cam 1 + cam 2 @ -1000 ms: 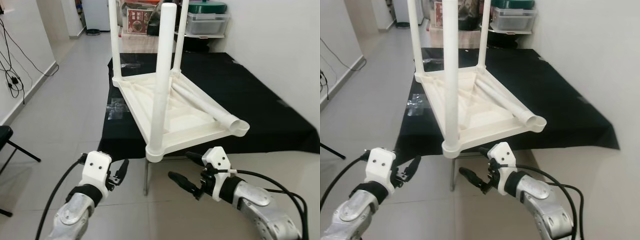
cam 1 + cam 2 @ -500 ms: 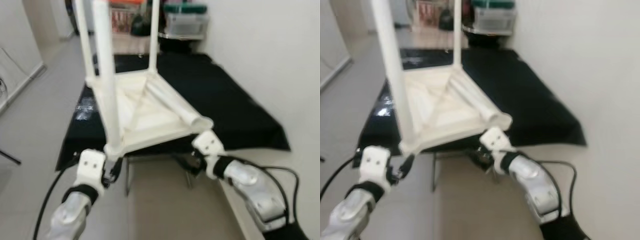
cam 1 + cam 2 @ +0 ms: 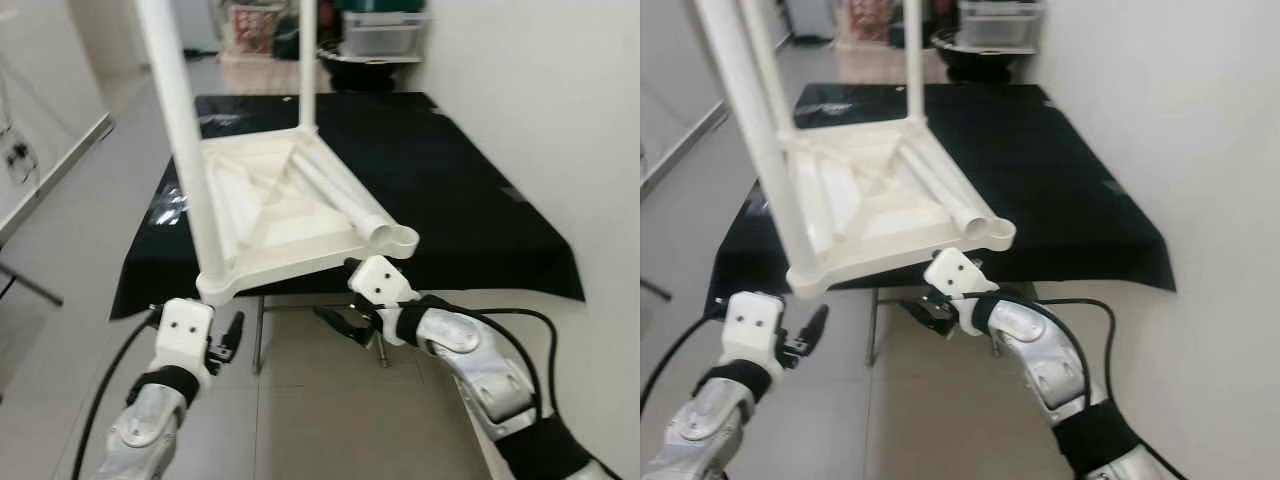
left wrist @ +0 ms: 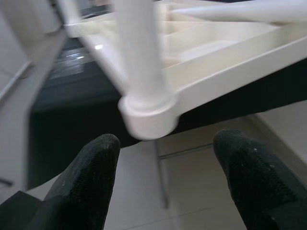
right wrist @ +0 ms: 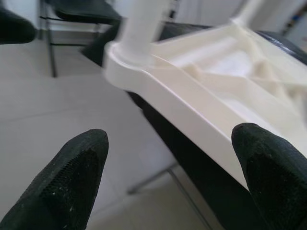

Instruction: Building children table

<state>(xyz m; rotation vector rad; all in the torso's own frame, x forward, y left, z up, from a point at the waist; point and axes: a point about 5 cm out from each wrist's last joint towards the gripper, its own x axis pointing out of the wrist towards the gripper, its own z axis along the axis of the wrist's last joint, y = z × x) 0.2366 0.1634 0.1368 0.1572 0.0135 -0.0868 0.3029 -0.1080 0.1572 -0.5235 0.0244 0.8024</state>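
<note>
The white children's table (image 3: 290, 205) lies upside down on the black-covered surface (image 3: 470, 190). Both the left gripper (image 4: 165, 184) and right gripper (image 5: 172, 179) hang wide open below its near edge, holding nothing.

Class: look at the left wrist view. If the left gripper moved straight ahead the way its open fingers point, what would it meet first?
Most likely the corner socket of the upturned white table, where a leg is seated. The left gripper is open just short of it, though depth is uncertain.
</note>
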